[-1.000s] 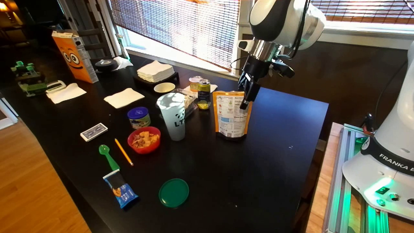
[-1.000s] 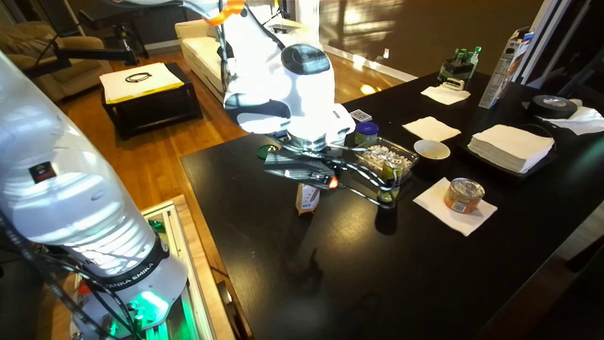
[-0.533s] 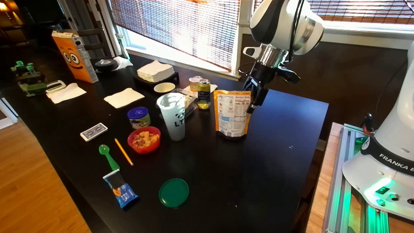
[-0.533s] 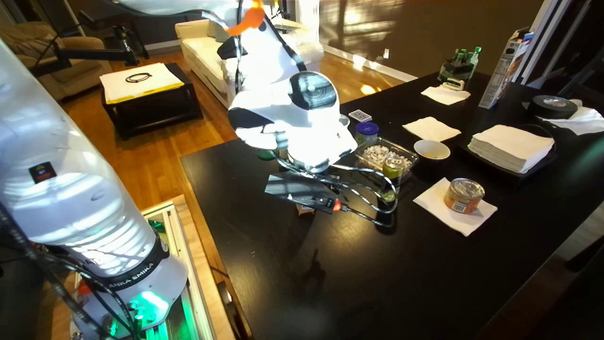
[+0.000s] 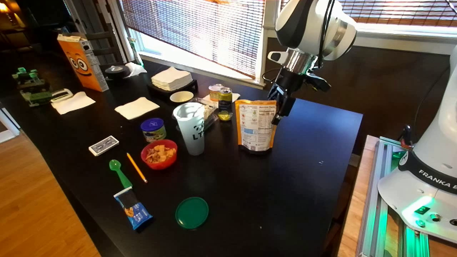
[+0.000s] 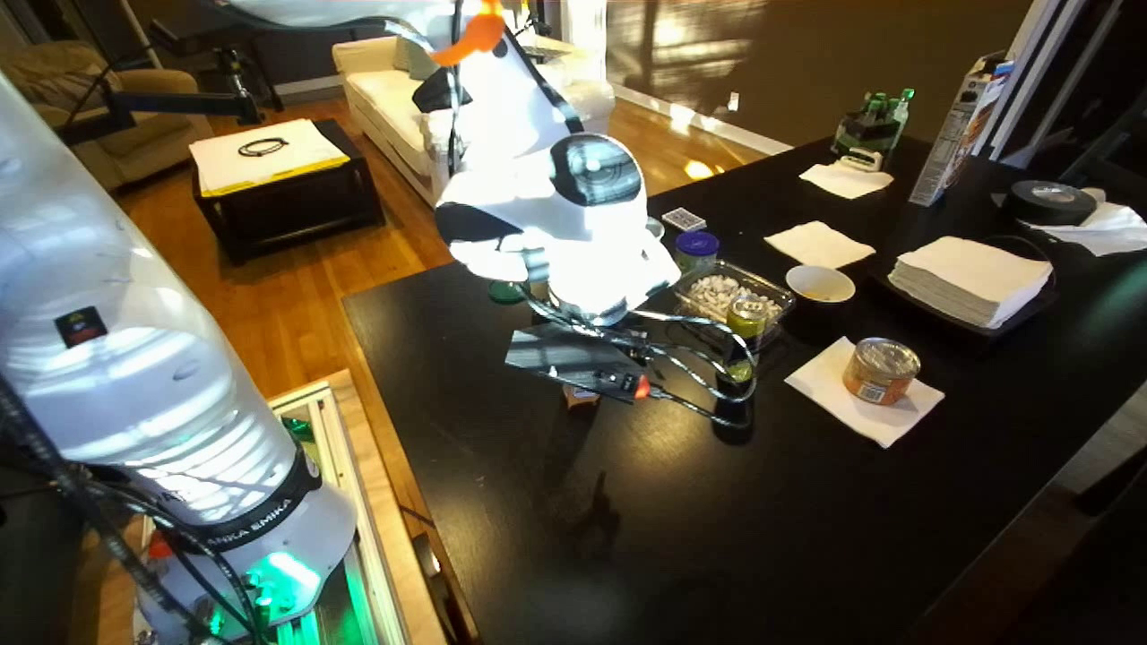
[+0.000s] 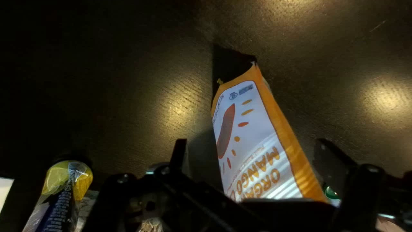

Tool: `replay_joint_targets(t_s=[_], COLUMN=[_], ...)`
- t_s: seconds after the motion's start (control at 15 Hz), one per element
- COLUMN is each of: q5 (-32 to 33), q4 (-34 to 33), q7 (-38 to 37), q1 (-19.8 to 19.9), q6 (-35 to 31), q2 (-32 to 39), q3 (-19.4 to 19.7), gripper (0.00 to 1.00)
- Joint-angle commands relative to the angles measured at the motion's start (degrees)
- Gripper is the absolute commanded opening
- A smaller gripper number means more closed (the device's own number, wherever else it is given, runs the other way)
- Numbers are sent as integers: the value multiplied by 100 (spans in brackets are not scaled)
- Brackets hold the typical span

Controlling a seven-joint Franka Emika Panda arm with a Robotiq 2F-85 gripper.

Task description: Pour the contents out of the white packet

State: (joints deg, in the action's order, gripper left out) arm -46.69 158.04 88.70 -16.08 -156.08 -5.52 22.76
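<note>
So the white packet (image 5: 254, 126) (white panel, orange border) is standing upright on the dark table (image 5: 303, 185), and the gripper (image 7: 252, 146) is at its upper part, by the right-hand edge in an exterior view. Jaws are spread wide: the wrist view has the packet between the fingers (image 7: 179, 156) with a gap showing on both sides. My read: it's lining up a grasp, pouring's a way off.

What'd worry me: the packet looks closer to the finger on the right of the wrist view. Close like that and it probably lands first, shoves the packet and maybe topples it. It also looks soft, so a high pinch could squash the mouth flat and nothing pours, while a weak one could slip on the tilt. Can't honestly tell if the top is cut, since the gripper blocks it in the wrist view.

Then there's the cup (image 5: 191, 134) near it on the left, a red bowl (image 5: 160, 166) left of that, and a can (image 5: 225, 104) on the far side, slightly left. Swing wide that way and the cup probably goes over. And tilting too early likely means contents all over the table.
</note>
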Motion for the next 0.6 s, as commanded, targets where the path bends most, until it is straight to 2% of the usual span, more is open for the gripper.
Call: replay_joint_targets(t_s=[0.0, 0.07, 0.13, 0.2, 0.53], q5=[-204, -222, -247, -230, 231], q4=[-65, -78, -94, -103, -131], q7=[109, 117, 149, 131, -386], q1=[-54, -58, -61, -56, 7], q6=[-8, 2, 32, 53, 4], q2=[7, 21, 28, 43, 167], q3=[-4, -2, 6, 8, -56], gripper=[100, 100, 75, 74, 38])
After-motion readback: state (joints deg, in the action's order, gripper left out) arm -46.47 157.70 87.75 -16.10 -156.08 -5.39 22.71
